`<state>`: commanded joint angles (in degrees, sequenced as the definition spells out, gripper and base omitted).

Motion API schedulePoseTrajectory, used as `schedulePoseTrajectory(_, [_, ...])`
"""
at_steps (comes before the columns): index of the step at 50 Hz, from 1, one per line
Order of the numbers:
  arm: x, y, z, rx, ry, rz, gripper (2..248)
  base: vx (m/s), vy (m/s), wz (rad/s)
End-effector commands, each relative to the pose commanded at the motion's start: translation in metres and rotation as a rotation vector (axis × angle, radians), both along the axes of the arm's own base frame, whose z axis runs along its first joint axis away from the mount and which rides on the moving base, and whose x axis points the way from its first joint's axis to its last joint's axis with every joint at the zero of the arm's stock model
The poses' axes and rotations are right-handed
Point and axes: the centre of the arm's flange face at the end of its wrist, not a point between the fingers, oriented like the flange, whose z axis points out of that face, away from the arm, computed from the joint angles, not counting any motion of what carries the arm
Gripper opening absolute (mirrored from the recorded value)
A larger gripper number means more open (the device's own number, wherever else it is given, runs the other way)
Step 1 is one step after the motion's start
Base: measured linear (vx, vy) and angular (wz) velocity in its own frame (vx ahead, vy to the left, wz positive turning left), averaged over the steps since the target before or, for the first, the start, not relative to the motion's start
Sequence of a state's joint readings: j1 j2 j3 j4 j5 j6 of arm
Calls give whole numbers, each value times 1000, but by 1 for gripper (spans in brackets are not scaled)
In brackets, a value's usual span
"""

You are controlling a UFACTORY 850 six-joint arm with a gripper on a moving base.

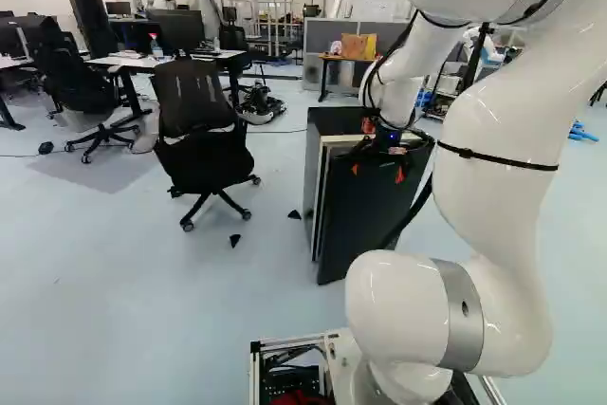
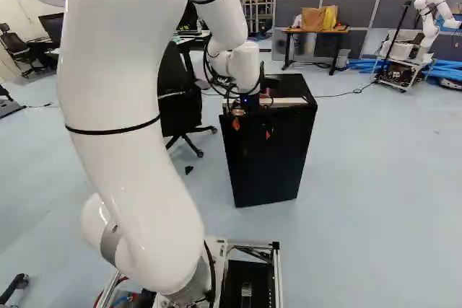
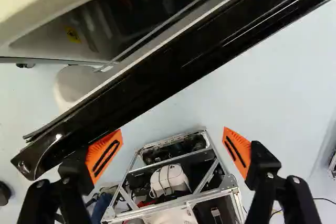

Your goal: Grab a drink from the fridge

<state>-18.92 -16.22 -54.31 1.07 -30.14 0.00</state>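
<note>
Fridge [image 1: 334, 120] door [image 3: 131, 88] ajar. My claw [image 3: 172, 132] hangs beside it, released, fingers spread. No drink visible; presumably inside. I judge wider opening, reaching in and grabbing remain.

The fridge [image 2: 268, 153] is black and smooth, its door edge [image 3: 157, 85] glossy with bright streaks. Near the fridge, 2 orange pads [image 3: 240, 145] look matt and ridged. The arm [image 1: 493, 120] reaching to the fridge is glossy white, with a satin metal band [image 1: 462, 315]. Beyond the fridge, a paper-like bag [image 2: 312, 19] sits on a wood-look worktop [image 2: 299, 31]. The floor [image 1: 123, 282] around the fridge is smooth, softly shiny.
</note>
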Motion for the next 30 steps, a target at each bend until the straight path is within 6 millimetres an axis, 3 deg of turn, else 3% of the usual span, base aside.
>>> schedulePoseTrajectory(30, [24, -4, 2, -55, -90, 41, 247, 0, 0, 0])
